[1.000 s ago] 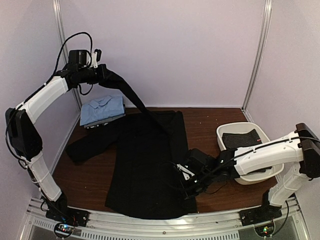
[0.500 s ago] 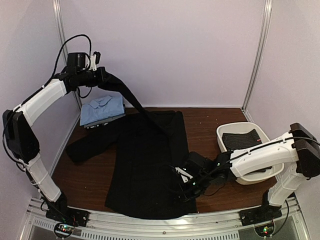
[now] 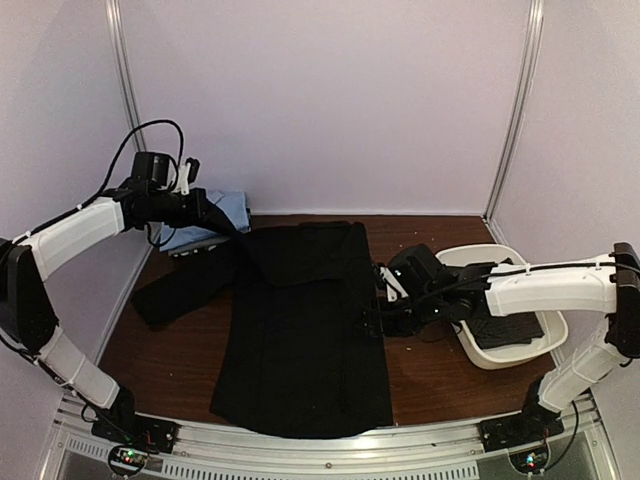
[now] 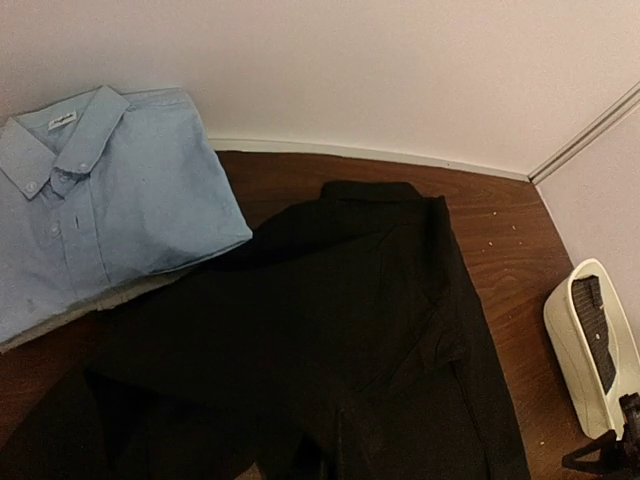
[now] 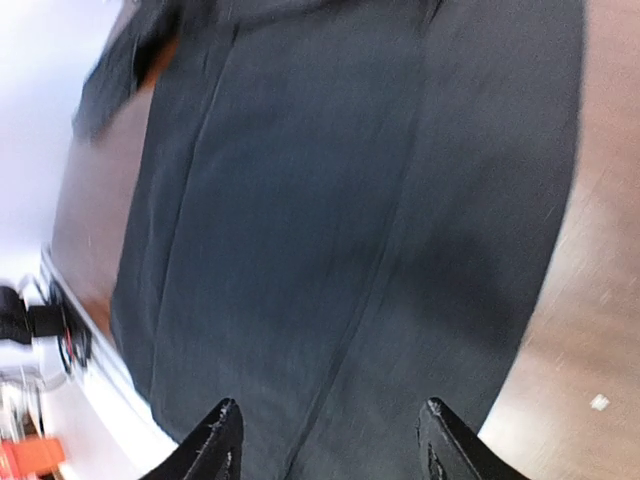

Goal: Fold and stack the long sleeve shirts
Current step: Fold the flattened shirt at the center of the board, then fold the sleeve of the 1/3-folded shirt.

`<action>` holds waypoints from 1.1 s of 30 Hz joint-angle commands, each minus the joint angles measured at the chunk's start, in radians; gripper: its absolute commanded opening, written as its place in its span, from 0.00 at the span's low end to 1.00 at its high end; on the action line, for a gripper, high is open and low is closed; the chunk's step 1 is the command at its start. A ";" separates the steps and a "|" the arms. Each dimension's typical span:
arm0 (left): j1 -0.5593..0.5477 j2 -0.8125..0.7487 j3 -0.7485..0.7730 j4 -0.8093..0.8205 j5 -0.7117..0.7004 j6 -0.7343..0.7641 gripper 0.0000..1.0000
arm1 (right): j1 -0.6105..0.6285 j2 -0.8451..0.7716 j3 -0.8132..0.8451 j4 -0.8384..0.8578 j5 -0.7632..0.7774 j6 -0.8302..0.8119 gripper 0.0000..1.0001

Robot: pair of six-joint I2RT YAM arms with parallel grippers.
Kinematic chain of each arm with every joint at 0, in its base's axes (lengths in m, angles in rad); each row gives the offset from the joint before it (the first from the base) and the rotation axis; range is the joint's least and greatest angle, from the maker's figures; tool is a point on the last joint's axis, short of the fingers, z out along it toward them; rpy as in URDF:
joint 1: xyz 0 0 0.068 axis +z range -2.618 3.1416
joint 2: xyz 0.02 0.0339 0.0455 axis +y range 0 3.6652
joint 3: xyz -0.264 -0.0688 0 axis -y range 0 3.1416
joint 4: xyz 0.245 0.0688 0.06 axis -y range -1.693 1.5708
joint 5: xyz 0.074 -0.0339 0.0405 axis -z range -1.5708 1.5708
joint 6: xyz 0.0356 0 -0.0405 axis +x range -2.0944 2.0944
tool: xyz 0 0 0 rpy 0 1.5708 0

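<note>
A plain black long sleeve shirt [image 3: 300,330] lies spread flat along the table, collar end toward the back wall; it also fills the lower middle of the left wrist view [image 4: 350,330]. My left gripper [image 3: 210,212] hangs well above the table at the back left, shut on the shirt's sleeve, which drapes from it onto the shirt's upper left. Dark cloth hides its fingers in its own view. My right gripper [image 3: 372,312] hovers at the shirt's right edge, mid-length, and is open. Between its fingertips [image 5: 225,435] there is only the black shirt [image 5: 330,220] below.
A folded light blue shirt [image 3: 232,204] [image 4: 100,200] lies in the back left corner behind my left gripper. A white basket [image 3: 520,360] [image 4: 590,350] holding dark patterned cloth [image 3: 510,325] stands at the right, and my right arm crosses above it. Walls close in the back and both sides.
My left gripper came down from high up but is still well above the table, holding the sleeve above the shirt. My right gripper opened, let go of the shirt's right edge and moved back.
</note>
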 commanded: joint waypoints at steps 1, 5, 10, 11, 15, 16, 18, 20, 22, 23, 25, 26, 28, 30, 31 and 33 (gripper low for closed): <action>-0.003 -0.100 -0.055 0.049 -0.001 -0.002 0.00 | -0.087 -0.007 0.055 0.096 0.110 -0.024 0.61; -0.003 -0.160 -0.080 0.049 -0.022 -0.012 0.00 | -0.193 0.067 0.110 0.213 0.069 -0.037 0.54; -0.003 -0.213 -0.106 0.021 -0.091 -0.023 0.00 | -0.271 0.224 0.264 0.263 0.023 -0.079 0.43; -0.003 -0.221 -0.108 0.012 -0.100 -0.023 0.00 | -0.284 0.259 0.306 0.265 0.019 -0.088 0.40; -0.003 -0.258 -0.137 0.006 -0.120 -0.023 0.00 | -0.333 0.390 0.425 0.272 -0.018 -0.106 0.33; -0.003 -0.264 -0.143 0.005 -0.118 -0.023 0.00 | -0.345 0.424 0.451 0.285 -0.036 -0.108 0.32; -0.003 -0.271 -0.156 0.001 -0.114 -0.027 0.00 | -0.363 0.499 0.506 0.292 -0.060 -0.109 0.29; -0.003 -0.284 -0.172 0.000 -0.108 -0.036 0.00 | -0.376 0.567 0.570 0.289 -0.086 -0.110 0.27; -0.003 -0.295 -0.188 0.000 -0.106 -0.042 0.00 | -0.386 0.630 0.632 0.280 -0.100 -0.110 0.24; -0.004 -0.303 -0.196 0.000 -0.104 -0.046 0.00 | -0.391 0.659 0.666 0.274 -0.113 -0.110 0.23; -0.003 -0.322 -0.214 -0.002 -0.103 -0.054 0.00 | -0.400 0.713 0.728 0.265 -0.126 -0.109 0.21; -0.003 -0.330 -0.223 -0.003 -0.104 -0.059 0.00 | -0.404 0.735 0.752 0.260 -0.131 -0.107 0.20; -0.003 -0.348 -0.247 -0.006 -0.098 -0.065 0.00 | -0.415 0.769 0.783 0.257 -0.144 -0.101 0.19; -0.004 -0.363 -0.267 -0.011 -0.086 -0.075 0.00 | -0.426 0.793 0.801 0.260 -0.147 -0.098 0.19; -0.003 -0.372 -0.278 -0.011 -0.078 -0.081 0.00 | -0.432 0.806 0.810 0.262 -0.151 -0.095 0.19; -0.004 -0.391 -0.303 -0.010 -0.071 -0.093 0.00 | -0.444 0.826 0.822 0.264 -0.156 -0.092 0.18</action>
